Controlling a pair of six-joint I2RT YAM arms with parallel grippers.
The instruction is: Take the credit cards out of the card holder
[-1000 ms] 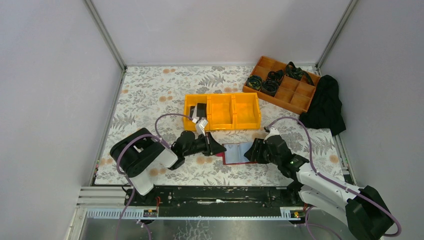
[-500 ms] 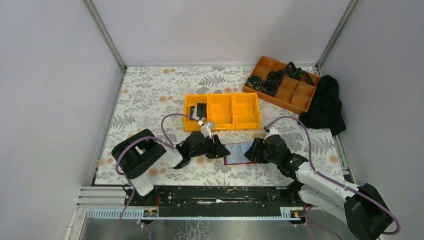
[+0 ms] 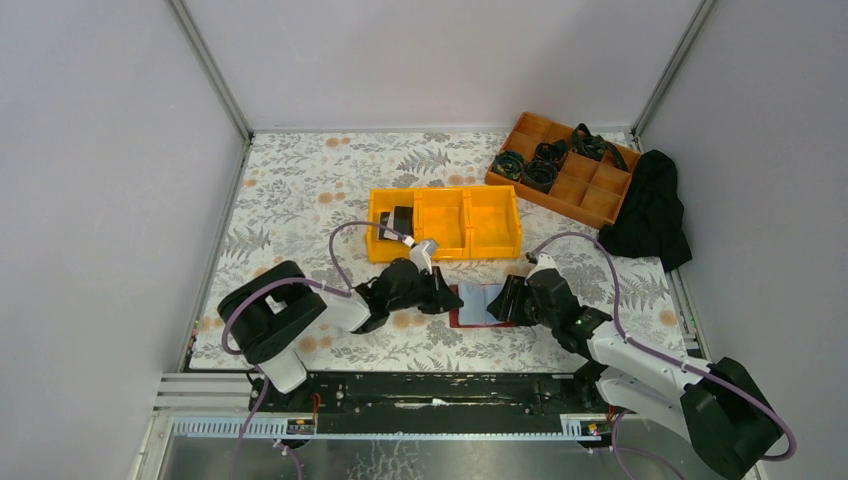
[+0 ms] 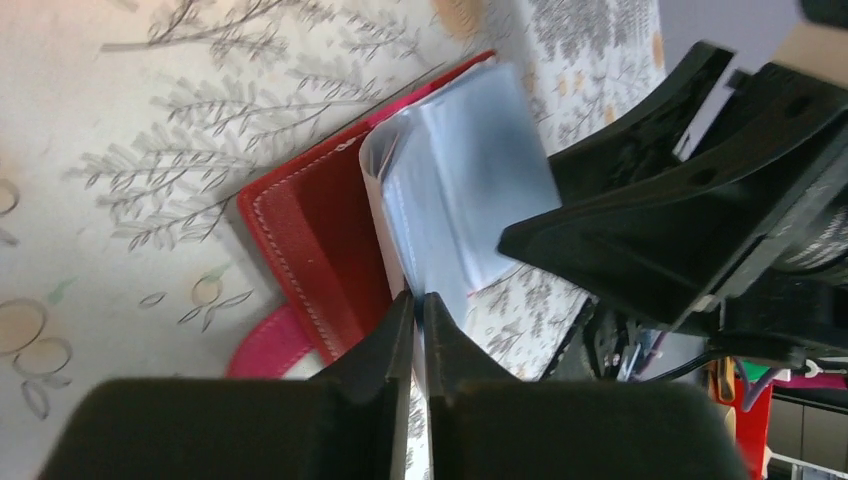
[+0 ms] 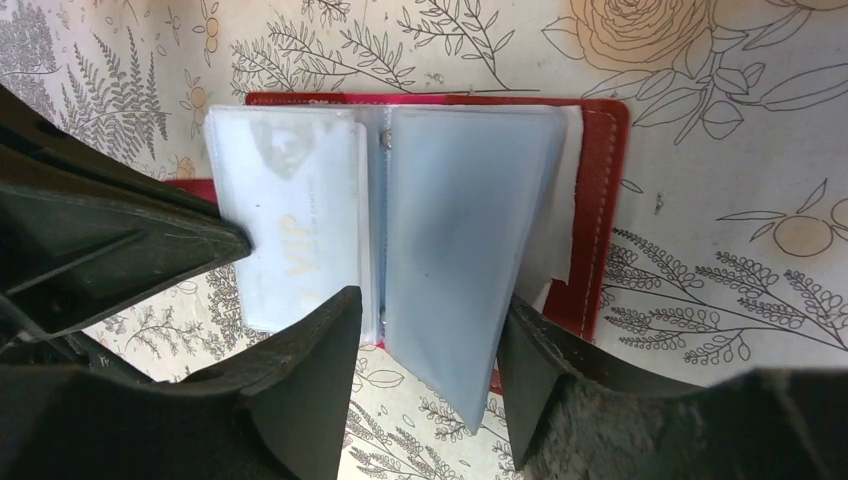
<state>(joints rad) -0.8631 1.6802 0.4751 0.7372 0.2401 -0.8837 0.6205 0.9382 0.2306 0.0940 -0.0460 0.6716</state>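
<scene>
Left arm: over the last second it shifts only slightly, down and to the right, beside the card holder (image 5: 600, 200); its left pincer (image 4: 418, 298) now sits at the holder's left edge.
Left pincer state: jaws narrowed to a slit, tips at the edge of the clear sleeves (image 5: 460, 230). I cannot tell whether they nip a sleeve, a card, or nothing.
Right arm: barely shifts in that time; the right pincer (image 5: 428, 305) is spread wide, one finger on each side of the right-hand sleeve at the holder's near edge.
Card holder: lies open on the table (image 3: 300, 180) between the two pincers, blue-grey sleeves up and red border showing. From above it looks narrower than a second ago, as if the leaves are lifting.
Credit card: a pale one marked VIP (image 5: 300, 240) sits in the left sleeve, right by the left pincer's tip.
Cards in bin: dark and grey flat pieces (image 3: 400, 218) lie in the bin's left compartment, so part of the job looks done.
Meaning: the left arm appears back for another card, probably the VIP one, while the right arm steadies the holder; the pull is not yet made.
</scene>
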